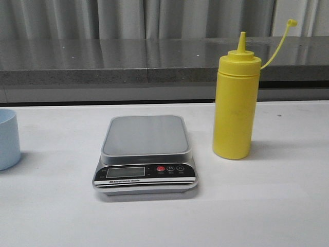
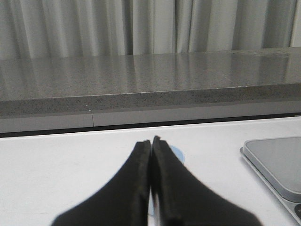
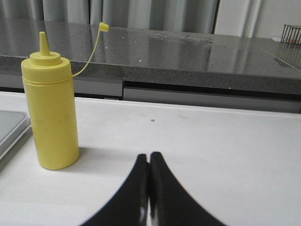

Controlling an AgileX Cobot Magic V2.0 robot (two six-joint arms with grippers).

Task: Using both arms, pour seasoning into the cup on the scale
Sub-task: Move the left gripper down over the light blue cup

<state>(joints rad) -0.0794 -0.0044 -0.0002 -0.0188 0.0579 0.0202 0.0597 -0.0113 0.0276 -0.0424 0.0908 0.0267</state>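
The yellow seasoning bottle (image 1: 235, 105) stands upright on the white table, right of the scale (image 1: 145, 154), its cap off on its strap; it also shows in the right wrist view (image 3: 51, 113). The scale's grey platform is bare. The pale blue cup (image 1: 7, 138) stands at the table's far left, cut by the frame edge. In the left wrist view only a sliver of the cup (image 2: 178, 153) shows behind the shut, empty left gripper (image 2: 151, 141). The right gripper (image 3: 149, 156) is shut and empty, right of the bottle and apart from it. Neither gripper appears in the front view.
A grey stone ledge (image 1: 128, 64) runs along the back of the white table (image 1: 288, 206), with a curtain behind it. The scale's corner (image 2: 277, 165) shows in the left wrist view, and its edge (image 3: 11, 129) in the right wrist view.
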